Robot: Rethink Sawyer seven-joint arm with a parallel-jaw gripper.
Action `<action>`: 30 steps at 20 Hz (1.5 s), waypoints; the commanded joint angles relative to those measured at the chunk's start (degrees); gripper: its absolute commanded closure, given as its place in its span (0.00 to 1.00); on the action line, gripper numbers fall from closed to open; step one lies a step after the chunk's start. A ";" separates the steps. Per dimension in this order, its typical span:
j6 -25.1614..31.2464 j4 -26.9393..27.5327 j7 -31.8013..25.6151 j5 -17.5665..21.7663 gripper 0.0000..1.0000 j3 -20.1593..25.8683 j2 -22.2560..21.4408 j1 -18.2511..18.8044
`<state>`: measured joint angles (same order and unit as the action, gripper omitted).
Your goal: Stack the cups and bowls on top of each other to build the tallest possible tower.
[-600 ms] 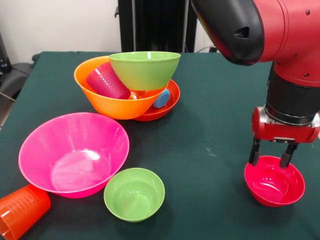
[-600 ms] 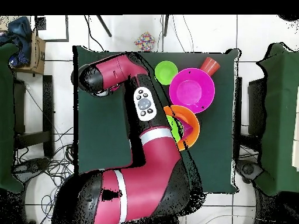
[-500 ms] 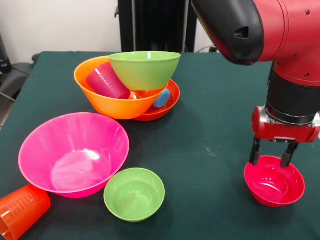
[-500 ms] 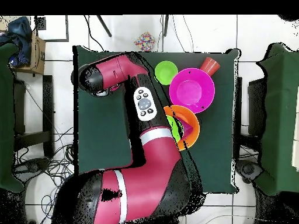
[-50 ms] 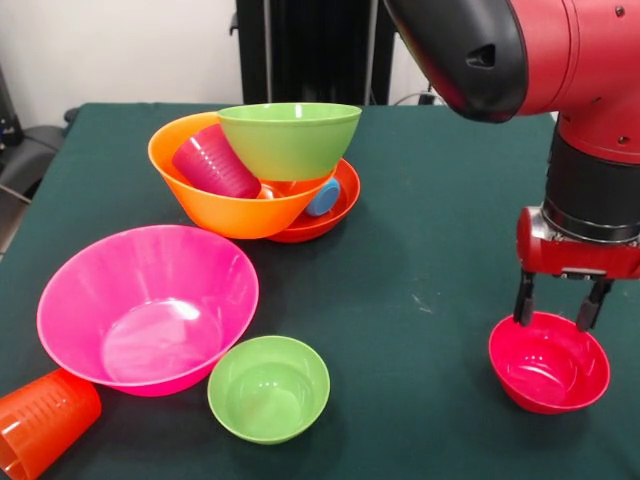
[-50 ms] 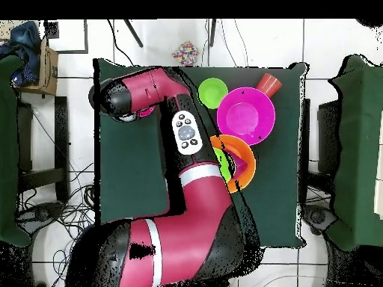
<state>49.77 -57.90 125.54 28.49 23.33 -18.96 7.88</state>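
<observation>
- Directly under your gripper (image 5: 561,308) sits the small crimson bowl (image 5: 549,363), its far rim between the spread fingers, which hold nothing.
- Across the tabletop (image 5: 420,220), well apart, your tower (image 5: 265,175) leans: orange and green bowls nested on the red-orange base.

My gripper (image 5: 559,305) has shifted slightly rightward over the small crimson bowl (image 5: 549,362), fingers still spread.
</observation>
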 commanded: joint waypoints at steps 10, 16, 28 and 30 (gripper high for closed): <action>-3.69 -1.75 -3.78 3.35 0.00 -3.14 6.34 0.52; -4.74 2.04 -3.66 4.48 0.00 -3.72 10.00 -0.27; -6.04 4.82 -2.18 4.71 0.00 -5.74 11.97 -2.00; -5.33 4.65 -2.70 4.02 0.00 -5.68 11.49 -1.95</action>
<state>46.99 -53.45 125.54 29.23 18.56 -12.09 6.75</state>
